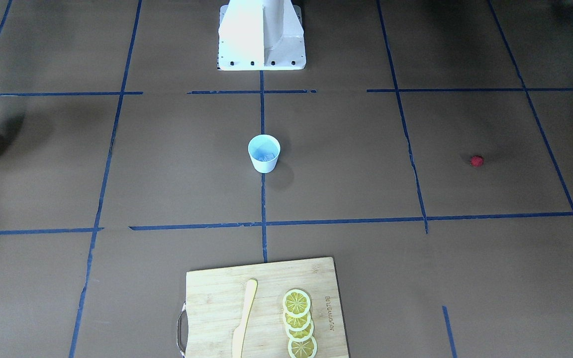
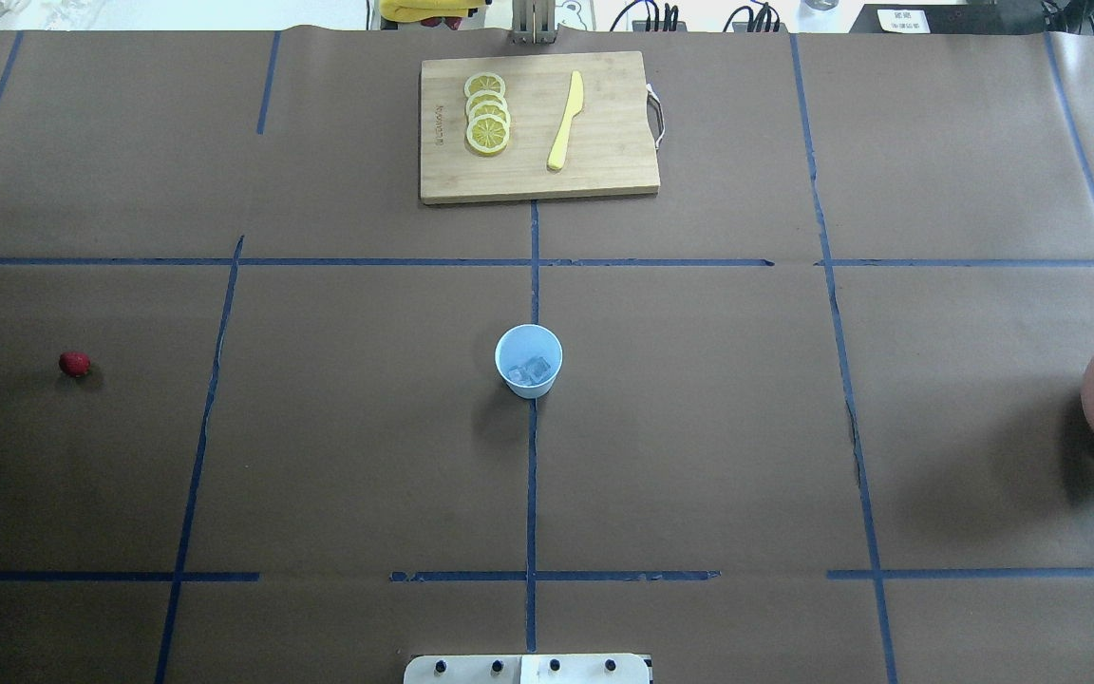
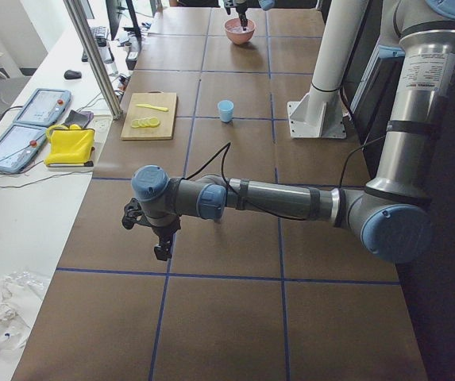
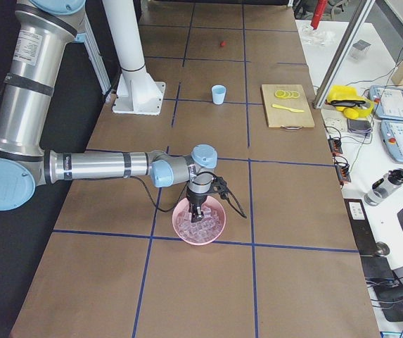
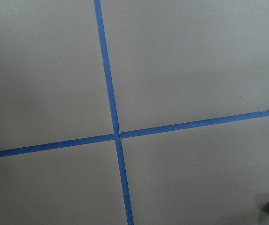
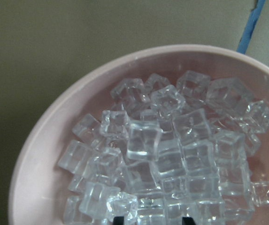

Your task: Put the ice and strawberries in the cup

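Peeking in at the frame edge, right end effector (image 6: 153,220) shows tips apart above ice (image 6: 143,140); left end effector (image 3: 162,250) unreadable.

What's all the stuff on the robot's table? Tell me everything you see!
cup: one, white with pale blue inside, middle of the table.
ice cubes: many, clear, heaped in the pink bowl; a few in the cup.
pink bowl: one, table's end on the robot's right.
strawberry: one, red, on the table, robot's left side.
cutting board: one, wooden, far edge from the robot.
lemon slices: four, yellow, overlapping on the board.
knife: one, pale yellow, beside the slices.
table: brown, blue tape lines.
left gripper: dark, above bare table; open or shut unclear.
right gripper: dark, over the bowl, open.
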Motion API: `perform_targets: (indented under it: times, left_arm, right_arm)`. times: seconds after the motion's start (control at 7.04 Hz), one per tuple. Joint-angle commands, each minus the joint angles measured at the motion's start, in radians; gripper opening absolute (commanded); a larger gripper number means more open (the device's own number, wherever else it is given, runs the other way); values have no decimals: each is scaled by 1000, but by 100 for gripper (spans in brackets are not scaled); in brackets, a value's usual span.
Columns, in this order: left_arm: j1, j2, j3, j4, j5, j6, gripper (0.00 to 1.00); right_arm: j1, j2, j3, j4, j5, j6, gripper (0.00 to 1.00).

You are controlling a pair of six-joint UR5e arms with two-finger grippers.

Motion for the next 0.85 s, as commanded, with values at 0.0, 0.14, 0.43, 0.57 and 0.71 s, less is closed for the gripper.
perform_targets:
  times: [0.0, 0.14, 0.43, 0.57, 0.71]
  left_arm:
    - [0, 2, -15, 3, -2, 0, 100]
    - [0, 3, -24, 6, -2, 0, 100]
    - [0, 6, -28, 6, -2, 0, 100]
    - [0, 6, -28, 6, -2, 0, 100]
    - [0, 6, -28, 6, -2, 0, 100]
  right_arm:
    - [0, 0, -5, 0, 0, 0, 51]
    - [-2, 0, -8, 1, 0, 0, 51]
    - [-6, 0, -11, 0, -8, 0, 51]
    - [-6, 2, -11, 1, -8, 0, 51]
    - [-6, 3, -13, 1, -6, 0, 42]
